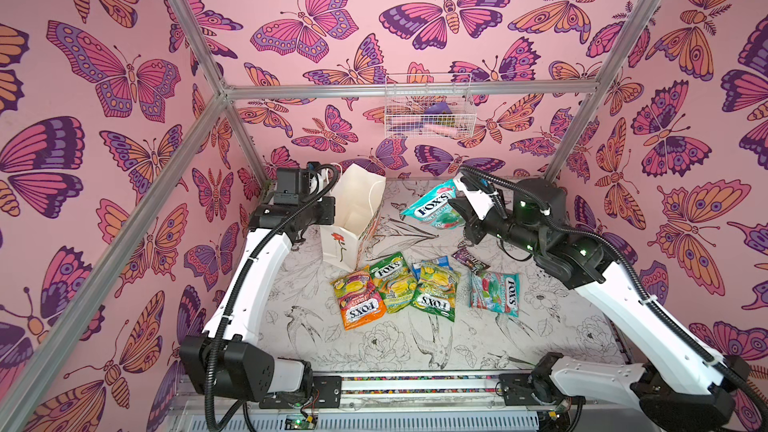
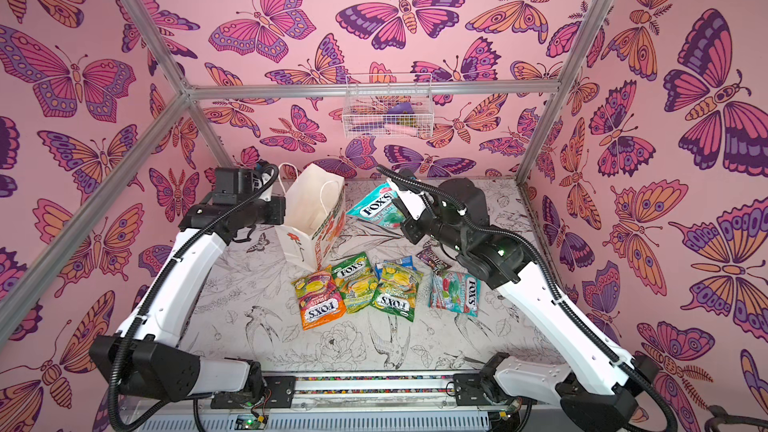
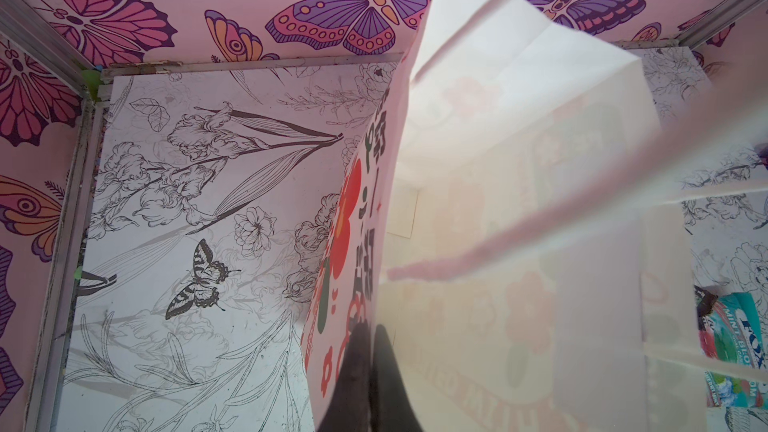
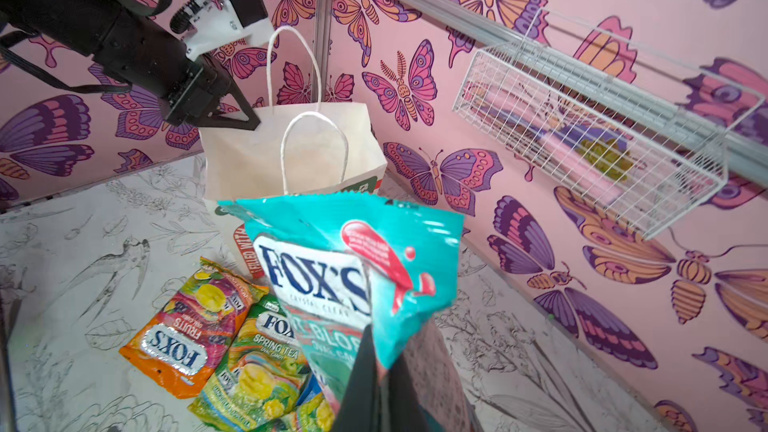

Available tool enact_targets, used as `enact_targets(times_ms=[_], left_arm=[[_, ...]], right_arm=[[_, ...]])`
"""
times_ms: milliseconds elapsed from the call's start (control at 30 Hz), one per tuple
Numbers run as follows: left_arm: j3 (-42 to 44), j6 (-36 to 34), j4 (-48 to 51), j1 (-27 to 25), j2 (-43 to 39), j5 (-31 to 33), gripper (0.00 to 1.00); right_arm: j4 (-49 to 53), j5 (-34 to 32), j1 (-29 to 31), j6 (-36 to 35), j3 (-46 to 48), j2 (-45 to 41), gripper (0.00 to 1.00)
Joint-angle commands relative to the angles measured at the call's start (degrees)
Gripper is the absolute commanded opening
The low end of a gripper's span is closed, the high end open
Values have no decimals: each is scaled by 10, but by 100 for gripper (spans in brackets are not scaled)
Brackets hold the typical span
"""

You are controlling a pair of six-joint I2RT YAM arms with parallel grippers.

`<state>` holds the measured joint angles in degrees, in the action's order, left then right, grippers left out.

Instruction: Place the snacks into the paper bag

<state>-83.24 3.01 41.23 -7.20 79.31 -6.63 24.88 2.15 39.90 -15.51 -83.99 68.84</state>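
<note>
Steadying the bag [image 1: 353, 209] mid-frame, the left gripper [image 4: 243, 118] pinches its rim. Just right, the right gripper [image 4: 376, 351] clamps a teal packet [image 1: 432, 209], probably for dropping in.

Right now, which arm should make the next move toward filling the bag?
Right. The right pincer holds a teal FOX'S packet raised beside the open mouth of the paper bag; the left pincer is clamped on its rim, propping it open.

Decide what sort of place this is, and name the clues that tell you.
Probably a robot test cell, not a home: an aluminium frame lined with butterfly-print walls, a left arm and right arm mounted on a rail, and snacks staged on a printed table.
</note>
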Motion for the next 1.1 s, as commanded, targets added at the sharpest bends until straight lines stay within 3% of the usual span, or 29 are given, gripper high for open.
enact_targets(times_ms=[0,1067], left_arm=[[-2,-6,11,-4,4,-9,0],[0,-2,13,-4,0,-22,0]], right_arm=[[-77,-15,5,-89,-43,18,0],[-144,19,16,-259,-240,217,0]])
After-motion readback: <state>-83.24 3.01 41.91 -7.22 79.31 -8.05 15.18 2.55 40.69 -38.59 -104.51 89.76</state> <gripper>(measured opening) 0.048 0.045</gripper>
